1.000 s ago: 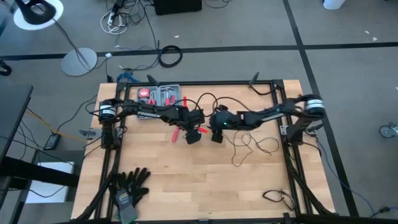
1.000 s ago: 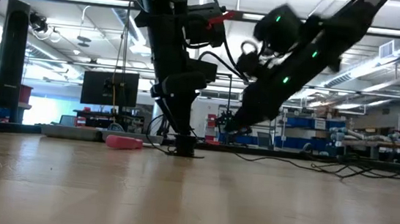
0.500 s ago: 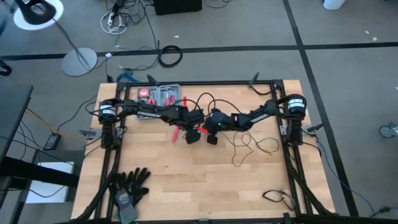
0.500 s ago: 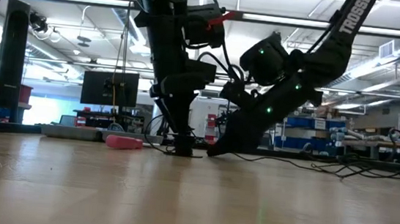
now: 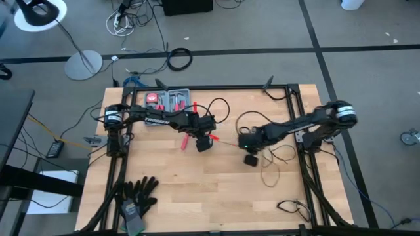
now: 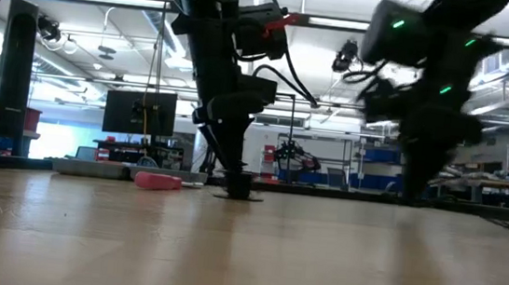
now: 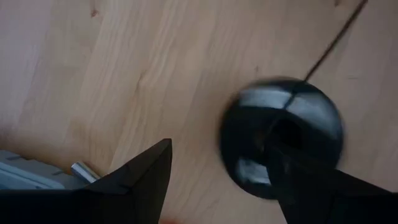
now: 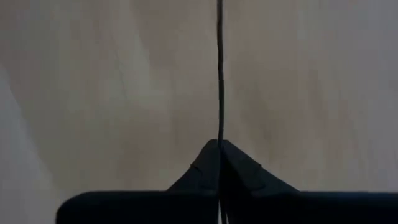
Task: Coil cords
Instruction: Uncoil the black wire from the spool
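Two grippers mid-table: right gripper (image 8: 219, 146) pinched together on thin black cord (image 8: 219, 68), toward wooden table's (image 5: 197, 196) right edge; left gripper (image 7: 217, 180) spread apart around small round black puck (image 7: 281, 134), centre. Cord lies in loose loops (image 5: 279, 157); coiling looks barely begun.

We count two dark arms over the surface (image 5: 197, 190), each ending in one tool: the left tool (image 5: 203, 143) and the right tool (image 5: 251, 159). One thin black cord (image 5: 275, 156) lies in loose loops, ending at one round puck (image 7: 281, 137). One grey tray (image 5: 168, 99) sits at the far edge, one pair of black gloves (image 5: 136, 195) at the near corner.
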